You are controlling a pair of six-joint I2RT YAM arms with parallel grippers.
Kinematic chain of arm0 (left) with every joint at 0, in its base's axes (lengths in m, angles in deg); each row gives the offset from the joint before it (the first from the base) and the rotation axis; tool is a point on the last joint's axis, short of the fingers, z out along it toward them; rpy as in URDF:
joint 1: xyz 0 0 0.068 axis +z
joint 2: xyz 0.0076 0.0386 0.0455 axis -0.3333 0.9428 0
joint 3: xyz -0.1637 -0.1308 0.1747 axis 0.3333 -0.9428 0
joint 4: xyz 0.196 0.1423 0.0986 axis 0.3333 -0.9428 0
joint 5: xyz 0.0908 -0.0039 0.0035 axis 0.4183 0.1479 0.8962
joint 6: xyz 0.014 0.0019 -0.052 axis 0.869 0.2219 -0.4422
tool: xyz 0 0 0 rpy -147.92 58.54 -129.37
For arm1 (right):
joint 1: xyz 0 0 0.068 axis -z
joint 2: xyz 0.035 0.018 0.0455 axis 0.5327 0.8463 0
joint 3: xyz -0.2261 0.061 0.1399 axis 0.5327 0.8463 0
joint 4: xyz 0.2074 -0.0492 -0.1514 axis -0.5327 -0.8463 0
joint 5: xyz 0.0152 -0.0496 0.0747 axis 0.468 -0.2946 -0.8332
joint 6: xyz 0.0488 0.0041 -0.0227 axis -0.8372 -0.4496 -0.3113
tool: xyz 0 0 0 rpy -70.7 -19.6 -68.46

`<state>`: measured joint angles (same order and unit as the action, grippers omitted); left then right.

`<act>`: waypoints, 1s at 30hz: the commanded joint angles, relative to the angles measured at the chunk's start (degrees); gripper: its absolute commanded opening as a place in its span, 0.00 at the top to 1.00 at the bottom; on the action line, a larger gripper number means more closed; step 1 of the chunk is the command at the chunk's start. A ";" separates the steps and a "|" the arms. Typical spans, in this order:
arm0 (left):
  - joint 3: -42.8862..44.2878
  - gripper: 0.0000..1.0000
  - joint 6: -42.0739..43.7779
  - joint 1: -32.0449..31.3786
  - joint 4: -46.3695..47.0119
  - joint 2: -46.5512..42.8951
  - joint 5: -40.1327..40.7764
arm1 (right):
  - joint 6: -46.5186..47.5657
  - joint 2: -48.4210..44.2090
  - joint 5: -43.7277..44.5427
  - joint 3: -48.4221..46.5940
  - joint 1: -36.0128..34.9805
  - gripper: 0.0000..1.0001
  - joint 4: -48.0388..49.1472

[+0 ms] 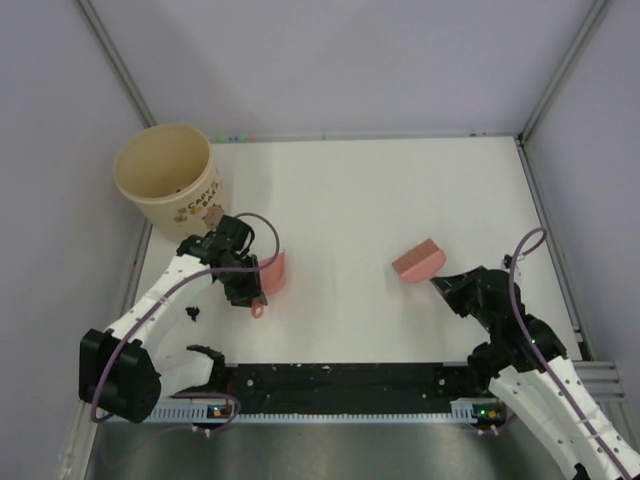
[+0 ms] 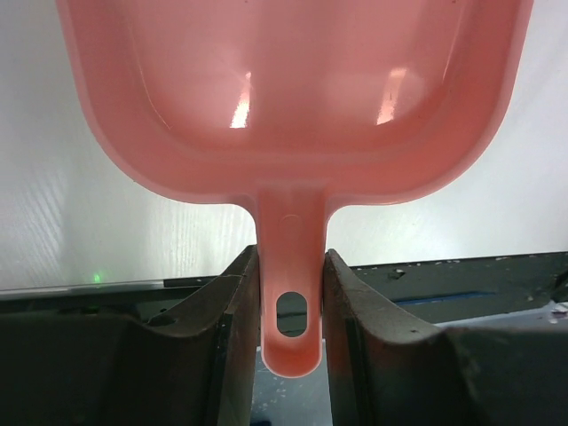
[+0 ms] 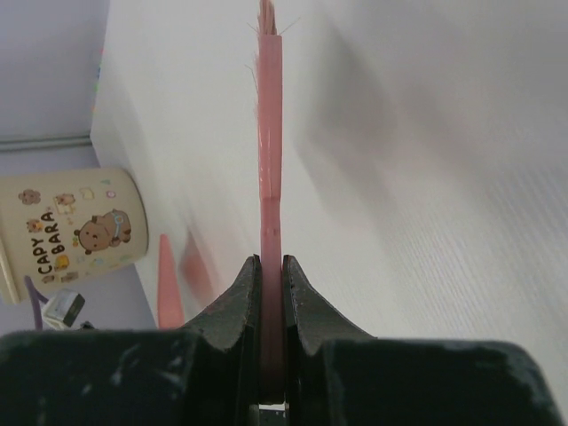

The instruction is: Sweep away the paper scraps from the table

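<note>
A pink dustpan (image 1: 273,272) is held by its handle (image 2: 291,293) in my left gripper (image 1: 250,290) (image 2: 291,257), which is shut on it. The pan (image 2: 293,98) is held roughly flat above the white table (image 1: 350,200) and its inside is empty. To the right, my right gripper (image 1: 440,283) (image 3: 272,266) is shut on a thin pink brush (image 1: 419,261) (image 3: 270,151). One small black bit (image 1: 193,314), seemingly a paper scrap, lies on the table under the left arm. No other scraps show.
A cream bin with a cartoon print stands at the table's far left corner, just beyond the left gripper. A black strip (image 1: 340,380) runs along the near edge. Grey-lilac walls close in the sides and back.
</note>
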<state>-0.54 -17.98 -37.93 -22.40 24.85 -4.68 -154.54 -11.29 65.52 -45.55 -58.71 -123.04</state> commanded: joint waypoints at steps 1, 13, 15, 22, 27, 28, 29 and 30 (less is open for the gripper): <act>-1.78 1.00 0.91 -2.71 2.51 1.91 3.14 | -3.14 -3.56 5.16 1.05 -0.63 1.00 -1.53; -1.35 1.00 -1.90 -12.39 4.97 11.58 8.77 | -10.35 -11.22 7.80 7.21 -0.63 1.00 -6.45; -1.87 1.00 -2.34 -12.83 5.59 12.29 8.77 | -10.35 -11.31 7.54 7.38 -0.63 1.00 -7.07; -2.14 1.00 -3.31 -13.71 5.60 15.28 10.53 | -10.87 -11.31 5.16 9.14 -0.63 1.00 -8.12; -1.70 0.86 -4.28 -14.41 4.19 16.51 10.97 | -11.32 -11.39 4.37 9.41 -0.63 1.00 -9.18; -1.70 0.82 -4.45 -14.41 4.10 16.51 10.97 | -11.32 -11.39 4.46 9.40 -0.72 1.00 -9.18; -1.79 0.78 -4.54 -14.50 4.10 16.42 10.97 | -11.32 -11.39 4.37 9.40 -0.64 1.00 -9.27; -1.79 0.75 -4.54 -14.59 4.01 16.25 10.88 | -11.32 -11.48 4.37 9.40 -0.63 1.00 -9.27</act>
<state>-2.05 -21.28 -52.14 -17.57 41.13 5.50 -165.54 -22.20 70.61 -36.18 -58.71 -131.24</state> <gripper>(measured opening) 0.356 0.062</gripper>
